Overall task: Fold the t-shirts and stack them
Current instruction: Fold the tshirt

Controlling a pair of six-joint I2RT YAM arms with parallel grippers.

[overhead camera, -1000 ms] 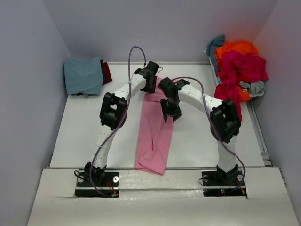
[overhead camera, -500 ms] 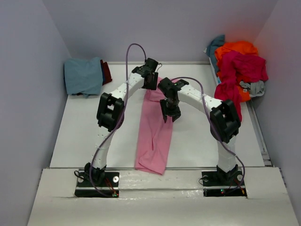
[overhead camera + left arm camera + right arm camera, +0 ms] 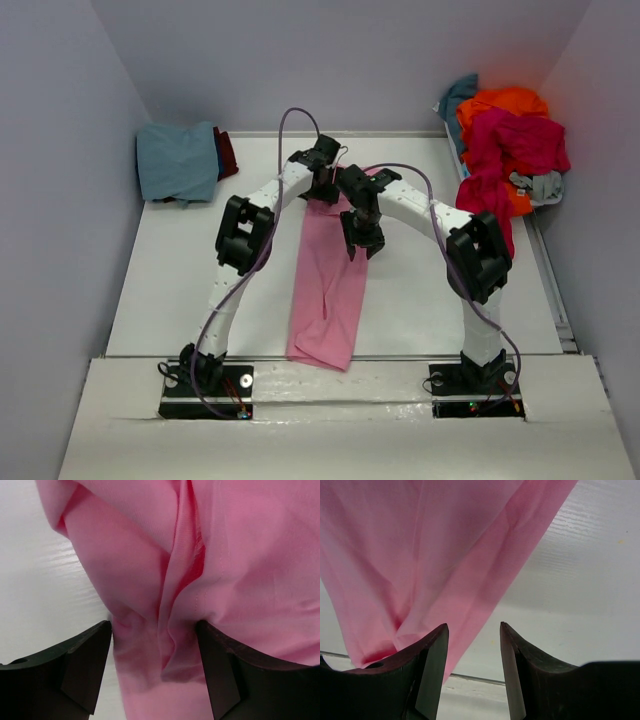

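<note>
The pink t-shirt (image 3: 330, 280) lies lengthwise away from the arms, the left gripper (image 3: 155, 645) open at its far end, the right gripper (image 3: 472, 645) apart beside it.

No text, label, brand, number or sign can be read in any of the three views.
</note>
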